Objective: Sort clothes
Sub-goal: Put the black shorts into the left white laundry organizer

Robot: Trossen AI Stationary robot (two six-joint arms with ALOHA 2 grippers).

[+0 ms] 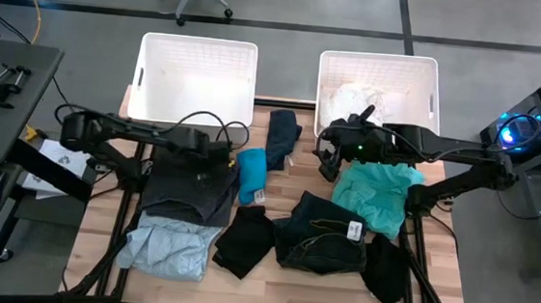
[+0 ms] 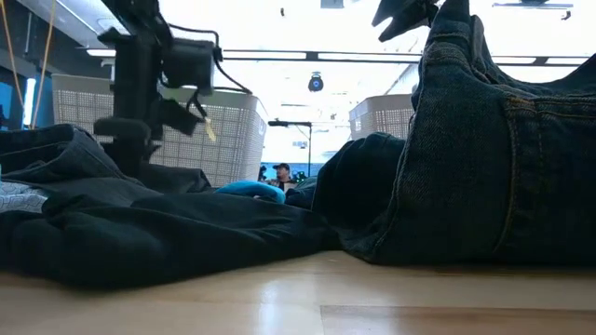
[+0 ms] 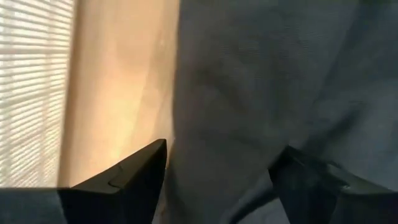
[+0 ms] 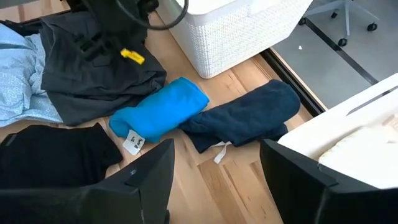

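You have two white lattice-walled baskets (image 1: 196,78) at the back edge of a pale wooden table (image 1: 270,277); a white garment (image 1: 357,100) lies in the right one. On the wood you see a bright blue roll (image 1: 251,172), a navy piece (image 1: 283,138), a teal top (image 1: 375,194), a charcoal grey shirt (image 1: 188,189), a pale blue shirt (image 1: 166,247), a black garment (image 1: 244,241) and dark denim jeans (image 1: 322,238).
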